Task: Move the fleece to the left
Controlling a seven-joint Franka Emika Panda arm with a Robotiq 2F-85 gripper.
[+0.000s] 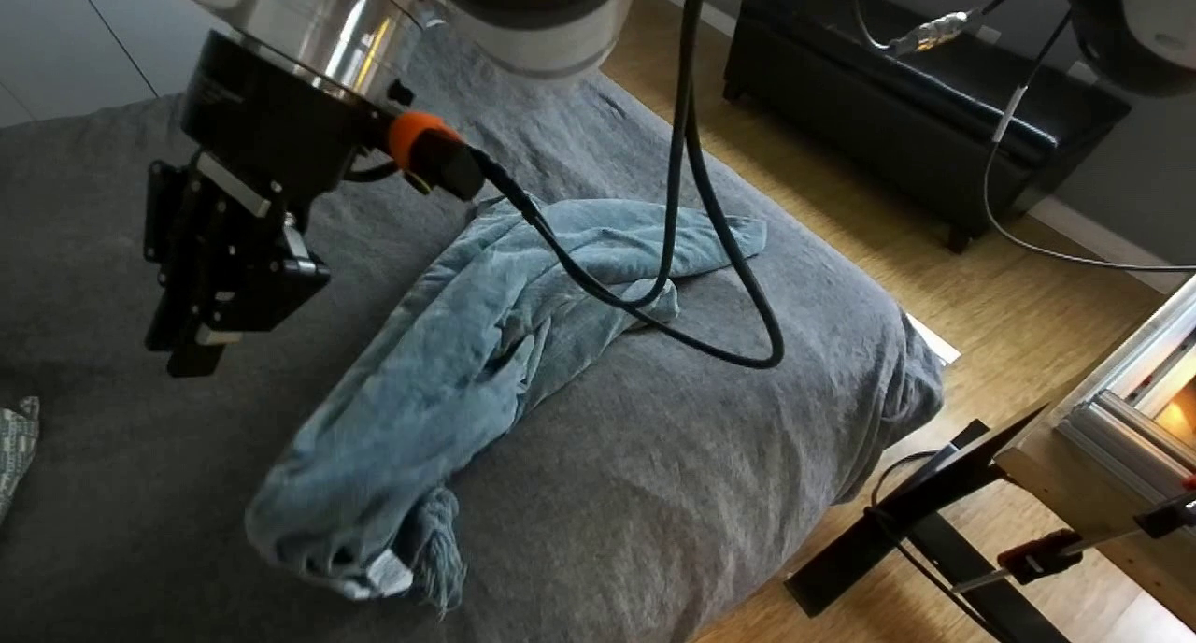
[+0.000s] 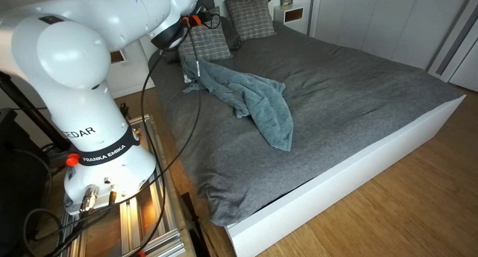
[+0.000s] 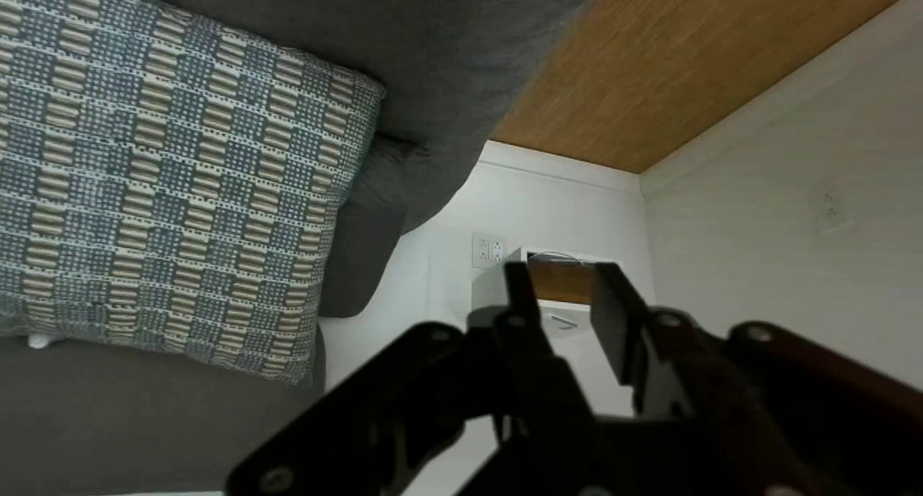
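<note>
A rumpled blue-grey fleece (image 2: pixel 269 111) lies stretched along a dark grey bed (image 2: pixel 358 89), on its left half in an exterior view, the far end near patterned pillows (image 2: pixel 254 18). Above the bed, apart from the fleece, I see the black tool (image 3: pixel 564 280) released, its jaws standing apart; the wrist view shows a small white nightstand (image 3: pixel 566 317) far beyond the gap.

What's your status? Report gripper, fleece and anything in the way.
Gripper open, holding nothing. Fleece bunched on the bed. Black cable crosses in front of fleece in both exterior views; contact unclear.
</note>
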